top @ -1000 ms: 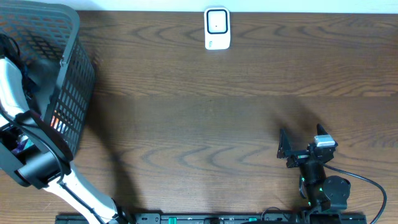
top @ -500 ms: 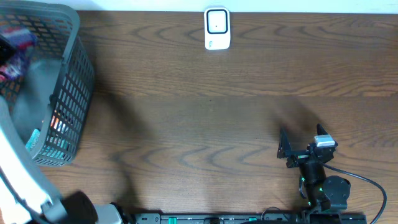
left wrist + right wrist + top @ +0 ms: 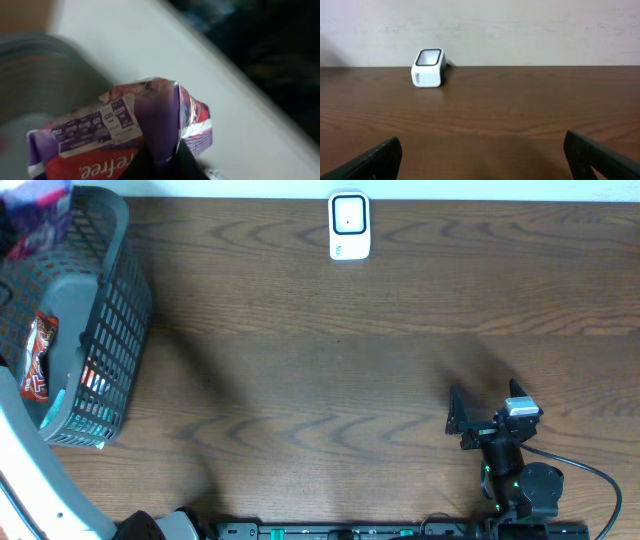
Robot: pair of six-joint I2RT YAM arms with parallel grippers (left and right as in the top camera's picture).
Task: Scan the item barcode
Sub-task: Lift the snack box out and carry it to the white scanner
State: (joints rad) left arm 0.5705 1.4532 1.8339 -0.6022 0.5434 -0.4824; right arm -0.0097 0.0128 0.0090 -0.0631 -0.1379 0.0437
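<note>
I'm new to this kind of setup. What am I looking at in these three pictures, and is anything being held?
These are two robot arms at a wooden table, each ending in a two-finger gripper. One picture looks down from above; the other two come from a camera on each wrist. On the table stand a white barcode scanner at the far edge and a grey mesh basket on the left, with a red packet inside. The left gripper is pinched shut on a purple packet, up over the basket. The right gripper sits open, holding nothing, facing the scanner.
</note>
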